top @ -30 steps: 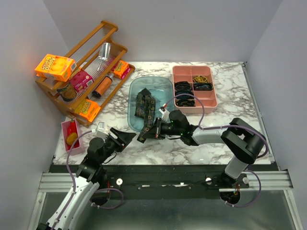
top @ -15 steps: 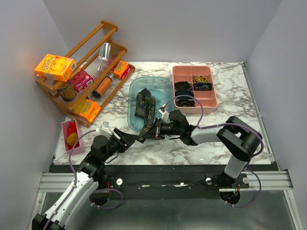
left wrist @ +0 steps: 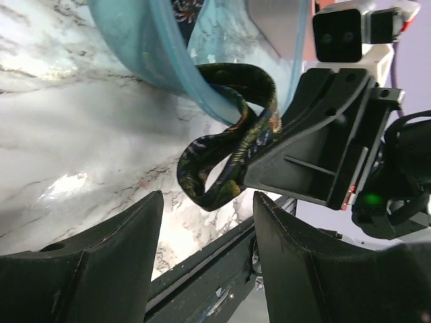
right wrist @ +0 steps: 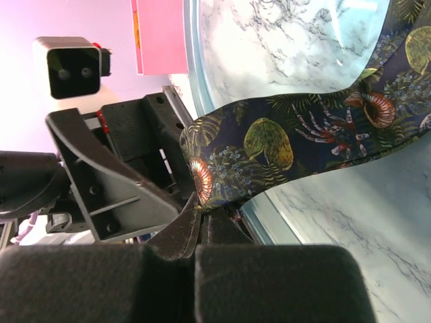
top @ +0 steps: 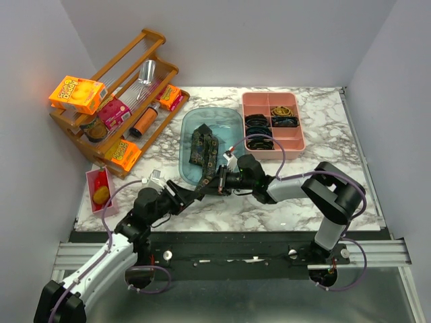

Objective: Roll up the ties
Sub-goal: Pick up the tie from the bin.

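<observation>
A dark tie (top: 202, 149) printed with green leaves and shells lies in the blue tray (top: 232, 121) and hangs over its near rim. My right gripper (top: 207, 187) is shut on the hanging end, which forms a small loop (left wrist: 219, 168). In the right wrist view the tie (right wrist: 289, 145) runs across the tray's rim (right wrist: 192, 81) into the closed gripper (right wrist: 207, 214). My left gripper (top: 186, 196) is open, just left of the right one. In the left wrist view the loop's lower end hangs just ahead of the left gripper (left wrist: 205, 202), apart from both fingers.
A pink divided box (top: 291, 138) with rolled dark ties stands at the back right. A wooden rack (top: 151, 37) of snack boxes and bottles fills the back left. A small pink tray (top: 91, 176) sits at the near left. The table's front edge (top: 229, 232) is close below both grippers.
My left gripper has moved right and forward to the tie end that the right gripper holds. The right gripper and the tie have barely moved.
</observation>
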Available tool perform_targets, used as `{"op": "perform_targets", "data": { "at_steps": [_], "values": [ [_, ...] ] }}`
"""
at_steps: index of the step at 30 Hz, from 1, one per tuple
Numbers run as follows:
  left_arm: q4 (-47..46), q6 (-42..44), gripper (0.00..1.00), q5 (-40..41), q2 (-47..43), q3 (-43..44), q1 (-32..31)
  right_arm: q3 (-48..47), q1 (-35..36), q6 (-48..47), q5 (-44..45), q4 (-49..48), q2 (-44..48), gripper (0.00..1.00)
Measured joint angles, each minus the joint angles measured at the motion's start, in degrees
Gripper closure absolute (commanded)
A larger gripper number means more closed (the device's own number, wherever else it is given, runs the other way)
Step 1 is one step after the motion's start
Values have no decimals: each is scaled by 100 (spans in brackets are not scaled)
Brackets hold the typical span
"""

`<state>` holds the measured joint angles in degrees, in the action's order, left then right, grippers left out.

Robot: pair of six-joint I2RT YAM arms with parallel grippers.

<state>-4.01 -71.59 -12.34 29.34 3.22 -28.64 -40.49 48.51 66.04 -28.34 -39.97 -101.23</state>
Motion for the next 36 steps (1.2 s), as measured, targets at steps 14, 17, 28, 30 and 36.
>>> {"op": "perform_targets", "data": {
  "at_steps": [14, 17, 28, 30, 36],
  "values": [
    [-319, 4, 41, 286, -76, 0, -74, 0, -26, 142, -87, -140, -26, 98],
    [-450, 24, 40, 299, 98, 0, -74, 0, -26, 166, -96, -160, -44, 98],
    [-968, 63, 78, 426, 503, 0, -111, 66, -68, 302, -140, -297, -98, 97],
    [-1023, 79, 87, 463, 503, 0, -111, 81, -76, 330, -164, -356, -116, 96],
    [-1084, 173, 100, 505, 490, 0, -138, 83, -96, 387, -249, -501, -140, 85]
  ]
}}
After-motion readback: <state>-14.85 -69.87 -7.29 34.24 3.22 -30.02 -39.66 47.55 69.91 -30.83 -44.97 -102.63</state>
